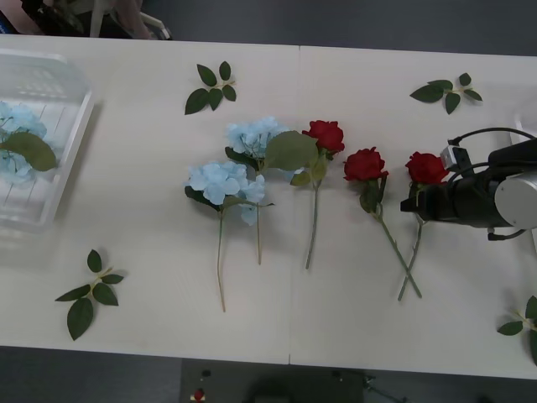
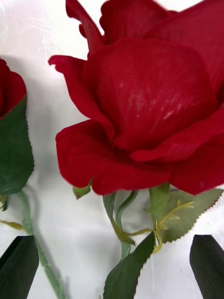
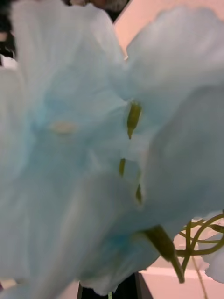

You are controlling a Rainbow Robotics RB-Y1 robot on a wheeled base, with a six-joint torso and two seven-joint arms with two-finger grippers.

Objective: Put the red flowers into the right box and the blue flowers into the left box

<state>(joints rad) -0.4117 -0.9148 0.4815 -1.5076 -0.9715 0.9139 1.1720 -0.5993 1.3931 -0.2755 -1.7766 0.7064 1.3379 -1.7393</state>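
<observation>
The left box far left holds blue blooms. Two more blue flowers and three roses lie mid-table. The right gripper sits at the rightmost rose, its black fingers spread wide either side of the stem. The left gripper is pressed against a blue bloom; I cannot tell its opening.

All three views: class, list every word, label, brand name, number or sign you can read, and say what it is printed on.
None: no readable text on the table, the left box, the red flowers, the blue flowers or the right claw.
</observation>
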